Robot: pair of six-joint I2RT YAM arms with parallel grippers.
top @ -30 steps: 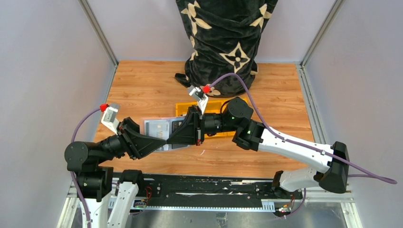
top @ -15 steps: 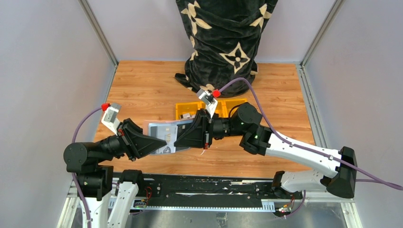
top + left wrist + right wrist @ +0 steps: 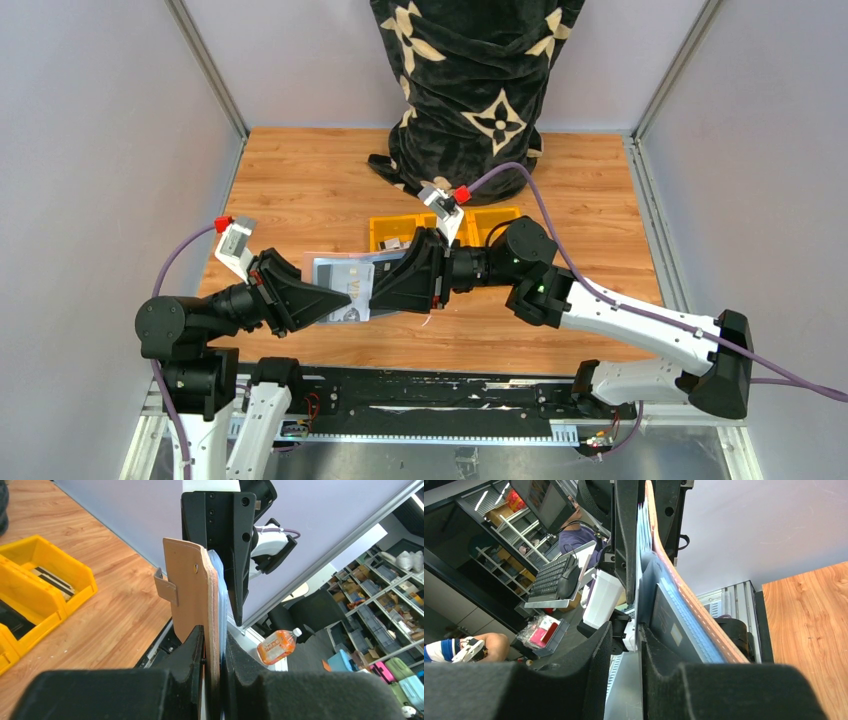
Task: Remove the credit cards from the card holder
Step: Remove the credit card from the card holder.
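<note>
In the left wrist view my left gripper point(image 3: 212, 632) is shut on the taupe-brown card holder point(image 3: 187, 585), held on edge above the table. Blue-grey credit cards point(image 3: 222, 590) stick out of its far side. From above, the cards point(image 3: 345, 282) fan out between my left gripper point(image 3: 335, 298) and my right gripper point(image 3: 378, 290), which face each other tip to tip. In the right wrist view my right gripper point(image 3: 624, 630) stands open. One thin card edge point(image 3: 639, 580) lies against its right finger, with a gap to the left finger. More cards point(image 3: 684, 615) and the holder point(image 3: 674, 575) lie outside that finger.
A yellow compartment tray point(image 3: 480, 222) with small dark items sits just behind the right gripper, and shows again as the tray point(image 3: 30, 580) in the left wrist view. A black cloth bag point(image 3: 470, 90) with beige flower marks stands at the back. Grey walls close in both sides.
My right gripper's jaws have parted from shut to open. Over the second, the left gripper closed on the holder and the right arm drew back to the right. Since half a second ago, hardly any movement.
</note>
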